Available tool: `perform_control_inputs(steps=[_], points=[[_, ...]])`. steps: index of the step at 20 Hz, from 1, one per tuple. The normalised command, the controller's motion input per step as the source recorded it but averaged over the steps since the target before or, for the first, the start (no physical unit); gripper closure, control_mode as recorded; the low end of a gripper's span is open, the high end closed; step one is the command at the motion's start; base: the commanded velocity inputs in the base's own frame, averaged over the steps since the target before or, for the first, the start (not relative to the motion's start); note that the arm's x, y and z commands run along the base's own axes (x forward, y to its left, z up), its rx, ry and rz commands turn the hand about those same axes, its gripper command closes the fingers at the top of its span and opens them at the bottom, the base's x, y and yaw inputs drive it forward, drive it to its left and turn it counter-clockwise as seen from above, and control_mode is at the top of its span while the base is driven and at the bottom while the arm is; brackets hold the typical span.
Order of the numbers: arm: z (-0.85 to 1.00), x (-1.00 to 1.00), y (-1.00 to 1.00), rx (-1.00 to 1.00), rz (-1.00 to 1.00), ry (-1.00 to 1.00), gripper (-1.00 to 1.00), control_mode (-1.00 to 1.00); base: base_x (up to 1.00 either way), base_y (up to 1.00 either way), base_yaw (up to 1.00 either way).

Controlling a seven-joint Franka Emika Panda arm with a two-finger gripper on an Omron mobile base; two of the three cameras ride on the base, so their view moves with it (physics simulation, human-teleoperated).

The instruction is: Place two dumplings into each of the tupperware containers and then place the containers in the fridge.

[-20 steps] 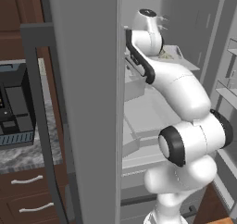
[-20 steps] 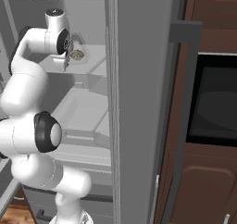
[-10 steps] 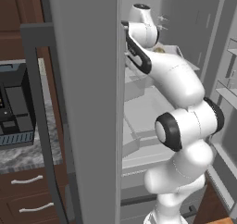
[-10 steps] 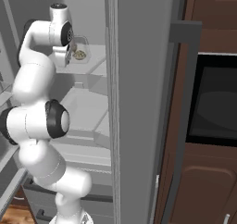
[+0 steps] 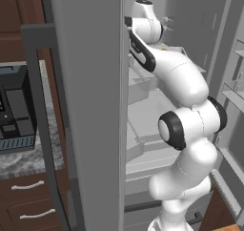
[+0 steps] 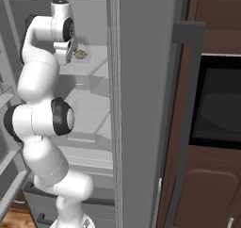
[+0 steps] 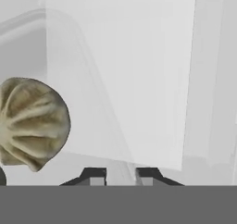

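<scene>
The fridge (image 5: pixel 86 106) stands open in front of me, and my arm reaches up into its upper part. In the right base view my gripper (image 6: pixel 70 51) is by the top shelf (image 6: pixel 94 64), holding a translucent tupperware container (image 6: pixel 84 47) with a beige dumpling (image 6: pixel 81 54) inside. In the hand view the container's clear wall (image 7: pixel 129 79) runs down between my two dark fingertips (image 7: pixel 94 175), which are shut on it. A pleated dumpling (image 7: pixel 32 123) lies at the left inside it. I cannot tell whether the container rests on the shelf.
Pale lower shelves (image 6: pixel 92 109) and a drawer lie below my hand. Door racks (image 5: pixel 236 82) hang at the right of the left base view. A black appliance (image 5: pixel 14 110) sits on the counter to the left, and a dark oven (image 6: pixel 219 100) is to the right.
My arm has stretched taller, with the elbow swung up and in toward the fridge. The hand rose a little, and the container stayed near the top shelf.
</scene>
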Motion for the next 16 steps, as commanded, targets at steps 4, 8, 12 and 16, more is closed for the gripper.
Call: perform_control_inputs(steps=[4,8,12,16], points=[[0.0,0.0,0.0,0.0,0.0,0.0,-1.0,-1.0,0.0,0.0,0.0],[0.0,0.0,0.0,0.0,0.0,0.0,-1.0,-1.0,0.0,0.0,0.0],[-0.01,-0.11,0.0,0.0,0.0,-0.11,-1.0,-1.0,0.0,0.0,0.0],[-0.31,-0.16,0.0,0.0,0.0,-0.44,-1.0,-1.0,0.0,0.0,0.0]])
